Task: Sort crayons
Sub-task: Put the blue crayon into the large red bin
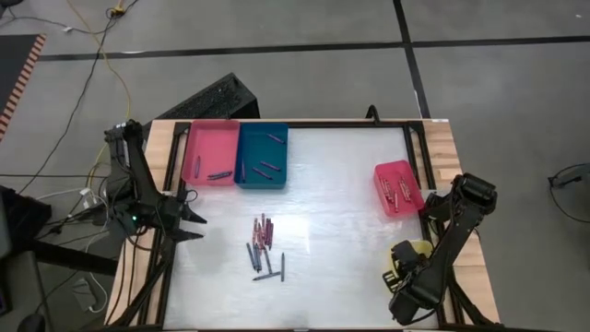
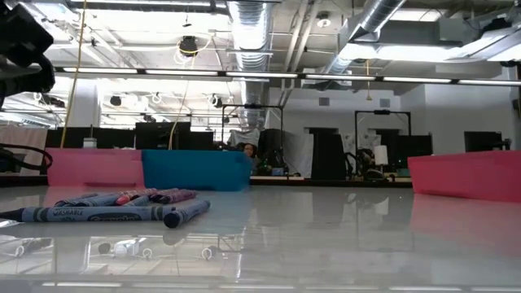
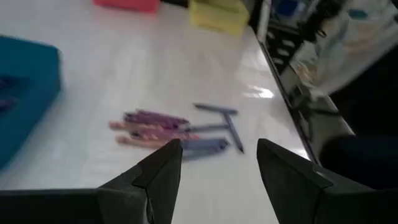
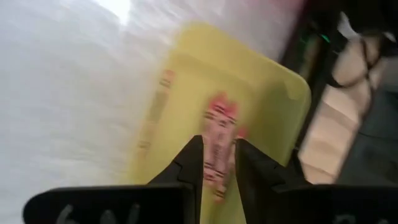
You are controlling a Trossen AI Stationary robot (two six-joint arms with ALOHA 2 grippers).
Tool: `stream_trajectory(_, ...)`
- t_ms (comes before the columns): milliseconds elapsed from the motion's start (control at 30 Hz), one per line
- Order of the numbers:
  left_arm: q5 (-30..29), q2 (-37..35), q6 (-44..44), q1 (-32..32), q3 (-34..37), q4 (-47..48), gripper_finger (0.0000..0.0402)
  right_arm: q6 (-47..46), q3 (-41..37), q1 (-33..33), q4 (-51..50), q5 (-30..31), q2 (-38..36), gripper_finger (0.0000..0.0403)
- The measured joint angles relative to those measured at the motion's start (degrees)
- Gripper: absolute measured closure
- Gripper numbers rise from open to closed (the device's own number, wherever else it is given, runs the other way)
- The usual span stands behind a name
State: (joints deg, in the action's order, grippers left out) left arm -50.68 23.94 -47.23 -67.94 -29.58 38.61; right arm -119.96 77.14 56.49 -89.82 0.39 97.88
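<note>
Crayons (image 1: pixel 264 247) heaped mid-table, well apart from pink tray (image 1: pixel 210 152), blue tray (image 1: pixel 263 157) and red tray (image 1: pixel 397 187). Right gripper (image 4: pixel 217 163) over yellow tray (image 4: pixel 277 93), fingers slightly parted and empty above pinkish crayons. Left gripper (image 3: pixel 217 165) spread wide, empty, near table's left edge. Open surface between.

Crayons (image 2: pixel 114 207) lie heaped on the glossy table (image 2: pixel 326 236); pink tray (image 2: pixel 94 167) touches blue tray (image 2: pixel 195 169)
</note>
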Motion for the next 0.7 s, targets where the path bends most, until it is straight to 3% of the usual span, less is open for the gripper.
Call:
stream_trajectory(167, 5.24, 0.09, -2.59, 0.0, 0.0, 2.07, 0.0203, 4.54, 6.31, -2.38, -0.15, 12.24, -0.45, 0.0316)
stream_trajectory(300, -1.45, -0.2, 0.47, -0.2, 0.0, 0.75, 0.0203, 9.66, 11.13, -4.93, 0.86, 27.71, -0.45, 0.0317)
stream_trajectory(400, -3.1, -2.15, 1.35, -0.79, 0.0, 0.62, 0.0203, 14.77, 14.34, -7.08, 2.03, 34.9, -0.45, 0.0317)
stream_trajectory(567, -3.3, -6.13, 2.04, -3.33, 0.0, 0.46, 0.0203, 26.22, 16.44, -10.2, 6.42, 37.4, -0.45, 0.0317)
stream_trajectory(700, -6.41, -8.31, 5.68, -5.89, 0.0, -0.32, 0.0203, 30.35, 16.38, -12.68, 8.69, 37.59, -0.07, 0.0317)
